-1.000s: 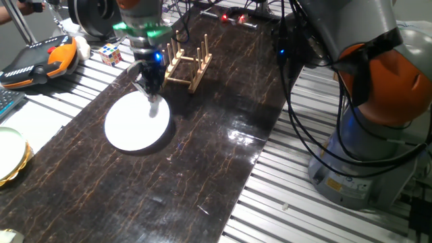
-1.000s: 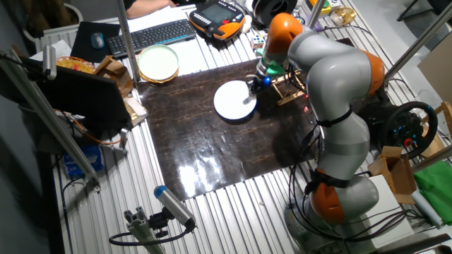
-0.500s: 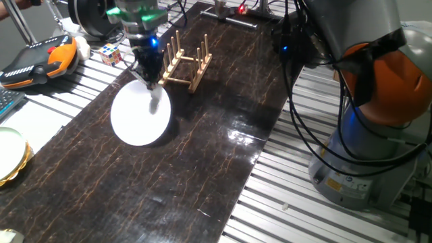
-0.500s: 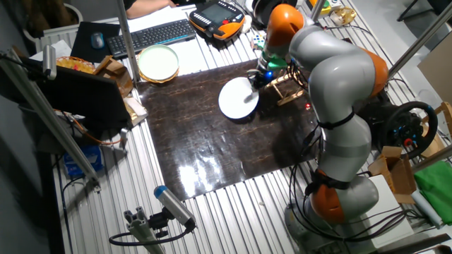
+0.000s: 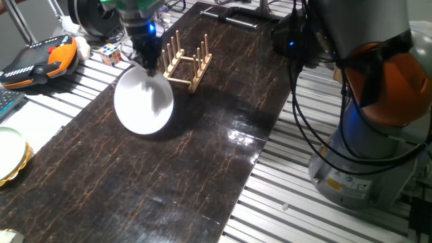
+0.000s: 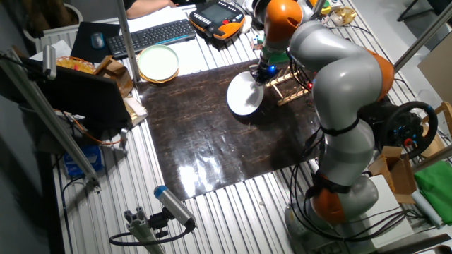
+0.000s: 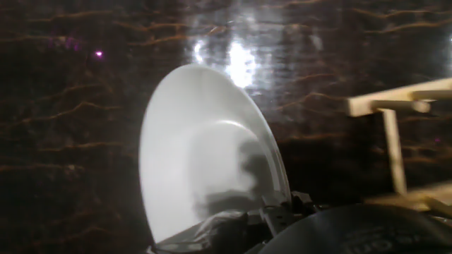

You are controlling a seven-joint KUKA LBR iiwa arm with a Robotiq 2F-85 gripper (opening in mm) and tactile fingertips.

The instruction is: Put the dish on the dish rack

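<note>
The dish (image 5: pixel 143 104) is a plain white round plate, tilted up on its edge and hanging above the dark mat. It also shows in the other fixed view (image 6: pixel 244 94) and in the middle of the hand view (image 7: pixel 205 148). My gripper (image 5: pixel 150 66) is shut on the dish's upper rim, nearest the rack; it also shows in the other fixed view (image 6: pixel 258 76). The dish rack (image 5: pixel 187 61) is a small wooden frame with upright pegs, just right of the dish and apart from it. It also shows in the other fixed view (image 6: pixel 288 85) and at the right of the hand view (image 7: pixel 395 141).
A pale plate with a yellow edge (image 6: pixel 158 63) lies at the mat's far corner, also at the left edge of one fixed view (image 5: pixel 10 154). An orange and black pendant (image 5: pixel 40 57), a puzzle cube (image 5: pixel 111 53) and a keyboard (image 6: pixel 150 35) lie beyond the mat.
The gripper has risen and moved toward the rack with the dish. The dish has gone from lying flat on the mat to hanging steeply tilted above it.
</note>
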